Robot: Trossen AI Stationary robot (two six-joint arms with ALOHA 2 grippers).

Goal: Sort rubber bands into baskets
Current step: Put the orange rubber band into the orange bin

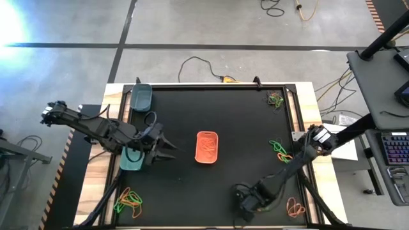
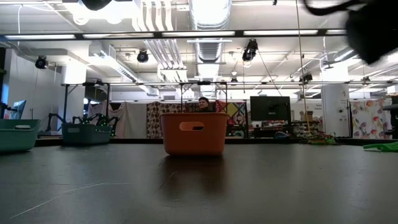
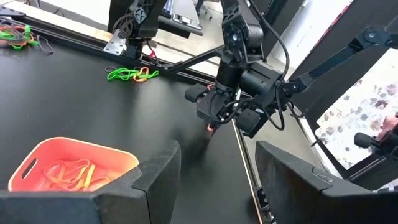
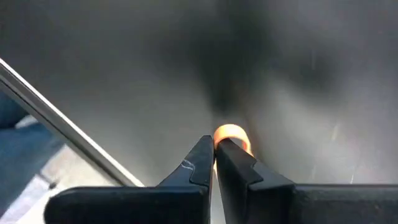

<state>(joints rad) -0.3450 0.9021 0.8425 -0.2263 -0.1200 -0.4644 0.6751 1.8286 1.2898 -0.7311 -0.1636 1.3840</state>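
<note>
- While the right tool (image 4: 214, 149) is pointed down at the black tabletop (image 1: 243, 115) near its front edge, its two fingers are clenched on a small orange rubber band (image 4: 231, 134), which protrudes as a short arc just past the fingertips.
- Orange basket (image 1: 207, 147): stands at the tabletop centre, long axis running front to back in the high view. It contains several orange bands (image 3: 65, 174), visible in the left wrist view.
- Light teal basket (image 1: 132, 160): stands on the left side, partly covered by the left arm. Contents cannot be determined.
- Dark grey-teal basket (image 1: 141, 97): stands at the far-left corner, long axis front to back. Contents cannot be determined.
- Left tool (image 1: 167, 147): hangs between the light teal basket and the orange basket, pointing toward the orange basket. Its fingers (image 3: 149, 186) are spread apart and hold nothing.
- Loose bands on the tabletop:
  - a green and orange cluster (image 1: 128, 200) at the front-left corner;
  - a dark and green cluster (image 1: 276, 99) at the far-right corner;
  - a green and orange cluster (image 1: 279, 149) at mid-right;
  - an orange cluster (image 1: 294, 206) at the front right, beside the right arm.
- Low view: the orange basket stands upright at the centre, with the two teal baskets well apart from it toward the left.
</note>
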